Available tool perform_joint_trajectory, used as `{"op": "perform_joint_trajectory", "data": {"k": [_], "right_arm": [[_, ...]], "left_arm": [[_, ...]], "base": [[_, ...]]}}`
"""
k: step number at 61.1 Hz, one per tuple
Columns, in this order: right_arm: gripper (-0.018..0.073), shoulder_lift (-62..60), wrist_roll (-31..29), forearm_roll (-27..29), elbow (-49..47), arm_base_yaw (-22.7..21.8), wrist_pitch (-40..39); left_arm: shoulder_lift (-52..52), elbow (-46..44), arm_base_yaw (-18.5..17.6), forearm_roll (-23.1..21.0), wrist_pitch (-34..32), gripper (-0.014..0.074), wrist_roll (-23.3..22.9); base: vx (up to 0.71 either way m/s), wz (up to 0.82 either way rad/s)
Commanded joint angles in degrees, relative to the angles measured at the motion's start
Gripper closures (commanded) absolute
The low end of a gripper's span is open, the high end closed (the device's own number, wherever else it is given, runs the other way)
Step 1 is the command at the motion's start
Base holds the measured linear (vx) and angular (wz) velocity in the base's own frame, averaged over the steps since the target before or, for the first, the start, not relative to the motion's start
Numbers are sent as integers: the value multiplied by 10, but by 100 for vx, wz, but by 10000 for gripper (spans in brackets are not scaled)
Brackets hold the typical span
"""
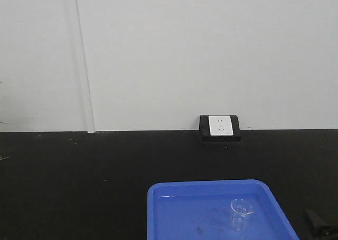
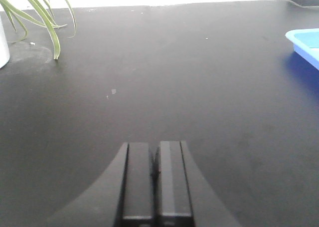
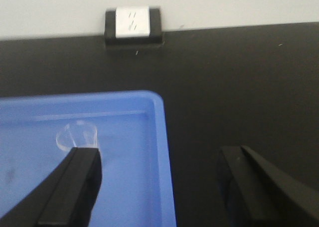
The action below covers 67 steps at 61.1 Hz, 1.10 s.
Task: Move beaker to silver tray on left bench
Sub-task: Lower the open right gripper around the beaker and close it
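The small clear glass beaker [image 1: 240, 213] stands upright in the right part of a blue plastic tray [image 1: 174, 195] on the black bench. In the right wrist view the beaker [image 3: 77, 134] shows just beyond my left fingertip [image 3: 82, 159]. My right gripper [image 3: 159, 159] is open and empty, straddling the tray's right rim [image 3: 160, 137]; its tip shows at the front view's lower right corner [image 1: 319, 224]. My left gripper [image 2: 155, 152] is shut and empty over bare black countertop. The silver tray is out of view.
A white wall socket in a black housing [image 1: 220, 127] sits at the back of the bench against the white wall. Green plant leaves [image 2: 42, 17] and a white pot edge [image 2: 2, 42] are at the far left. The blue tray's corner [image 2: 305, 42] lies to the left gripper's right.
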Motion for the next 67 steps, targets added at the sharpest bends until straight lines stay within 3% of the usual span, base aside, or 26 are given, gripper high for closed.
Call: {"op": "perform_joint_trajectory", "data": {"k": [1, 9, 22, 36, 52, 67], "right_arm": [[11, 48, -2, -72, -19, 9, -126], [11, 137, -3, -156, -19, 17, -252], [11, 258, -3, -162, -23, 17, -348], [11, 350, -4, -205, -90, 17, -350], [11, 425, 0, -213, -194, 17, -316], [11, 479, 43, -258, -269, 17, -295]], "left_arm": [[-5, 12, -1, -5, -46, 595, 0], [-5, 12, -1, -5, -46, 595, 0], [-5, 12, -1, -5, -46, 595, 0], [-5, 12, -1, -5, -46, 595, 0], [-5, 12, -1, -5, -46, 595, 0], [-5, 12, -1, -5, -46, 595, 0]], "base": [[0, 0], [0, 0], [0, 0], [0, 0], [0, 0], [0, 0]]}}
